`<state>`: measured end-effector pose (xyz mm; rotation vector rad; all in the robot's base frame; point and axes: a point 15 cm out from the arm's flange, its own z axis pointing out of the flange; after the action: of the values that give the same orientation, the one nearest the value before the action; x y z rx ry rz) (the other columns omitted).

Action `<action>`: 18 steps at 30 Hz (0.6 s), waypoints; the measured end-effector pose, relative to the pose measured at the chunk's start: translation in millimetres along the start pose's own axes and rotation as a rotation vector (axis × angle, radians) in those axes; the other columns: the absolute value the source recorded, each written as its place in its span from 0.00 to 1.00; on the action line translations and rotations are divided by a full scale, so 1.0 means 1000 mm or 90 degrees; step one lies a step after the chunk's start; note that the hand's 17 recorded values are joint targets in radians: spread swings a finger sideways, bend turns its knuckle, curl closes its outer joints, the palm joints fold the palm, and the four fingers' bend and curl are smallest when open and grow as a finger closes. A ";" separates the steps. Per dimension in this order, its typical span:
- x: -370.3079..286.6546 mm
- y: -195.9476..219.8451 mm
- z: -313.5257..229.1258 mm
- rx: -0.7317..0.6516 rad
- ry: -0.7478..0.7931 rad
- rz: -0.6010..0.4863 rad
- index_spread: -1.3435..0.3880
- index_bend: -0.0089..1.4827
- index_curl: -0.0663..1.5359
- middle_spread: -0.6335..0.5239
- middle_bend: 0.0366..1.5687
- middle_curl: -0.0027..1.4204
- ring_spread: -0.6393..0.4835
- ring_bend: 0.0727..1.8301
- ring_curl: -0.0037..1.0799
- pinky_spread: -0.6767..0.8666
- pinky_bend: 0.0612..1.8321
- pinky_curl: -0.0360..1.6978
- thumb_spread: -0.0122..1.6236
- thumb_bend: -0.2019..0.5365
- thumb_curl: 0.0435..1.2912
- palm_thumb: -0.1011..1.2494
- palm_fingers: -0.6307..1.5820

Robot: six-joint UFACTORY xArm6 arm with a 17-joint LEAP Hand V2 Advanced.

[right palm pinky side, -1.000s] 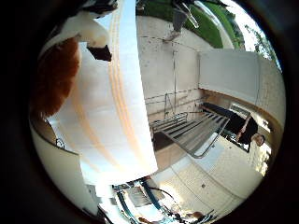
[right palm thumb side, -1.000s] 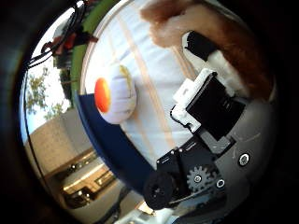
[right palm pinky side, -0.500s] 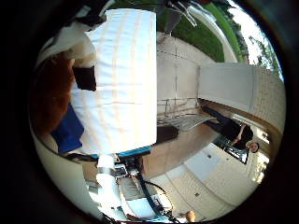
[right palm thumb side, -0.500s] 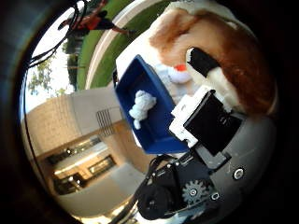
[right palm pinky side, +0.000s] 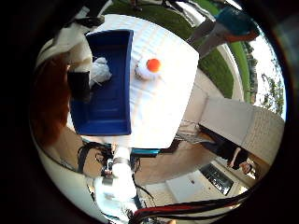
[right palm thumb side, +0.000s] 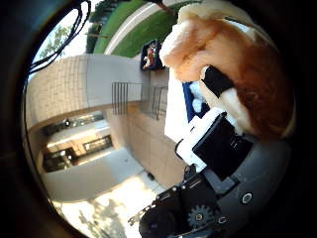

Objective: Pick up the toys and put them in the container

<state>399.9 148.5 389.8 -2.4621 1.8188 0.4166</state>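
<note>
While I have the hand (right palm thumb side: pixel 223 163) curled around the orange and cream plush toy (right palm thumb side: pixel 237 74), which fills the upper right of the thumb-side frame pressed close against the palm, I read this as the carry toward the drop, with the fingers (right palm thumb side: pixel 218 82) wrapped over the fur so it cannot slip out on the way. In the little-finger-side view the blue container (right palm pinky side: pixel 110 93) sits in the upper left of the frame on the white tablecloth (right palm pinky side: pixel 163 112), open side facing the palm, and I judge I am high above it and roughly lined up. A small white toy (right palm pinky side: pixel 99 71) already lies inside the container near its far end. Just beside the container's rim, out on the cloth near the upper centre of the frame, rests a white toy with an orange spot (right palm pinky side: pixel 148 69), which I take to be the next one to collect. The fur at the left edge blocks part of that view, so I cannot say for sure whether the held toy hangs over the container's interior or over its rim.
</note>
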 end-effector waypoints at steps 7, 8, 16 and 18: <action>0.002 -0.088 0.068 0.003 0.002 0.008 0.32 0.53 0.60 0.38 0.82 0.73 0.51 0.88 0.70 0.51 0.87 0.50 0.74 0.23 0.48 0.74 0.60; 0.006 -0.095 0.075 0.002 0.001 0.014 0.32 0.53 0.60 0.38 0.82 0.73 0.51 0.88 0.70 0.51 0.87 0.50 0.74 0.23 0.48 0.74 0.60; 0.027 -0.096 0.113 -0.065 -0.011 0.011 0.47 0.34 0.58 0.48 0.45 0.53 0.65 0.70 0.58 0.60 0.77 0.47 0.74 0.23 0.43 0.71 0.25; 0.028 -0.089 0.118 -0.089 -0.016 -0.016 0.48 0.31 0.53 0.51 0.35 0.47 0.70 0.58 0.48 0.63 0.69 0.43 0.74 0.24 0.43 0.70 0.18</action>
<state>470.0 173.6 258.6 -2.5546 1.8051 0.5899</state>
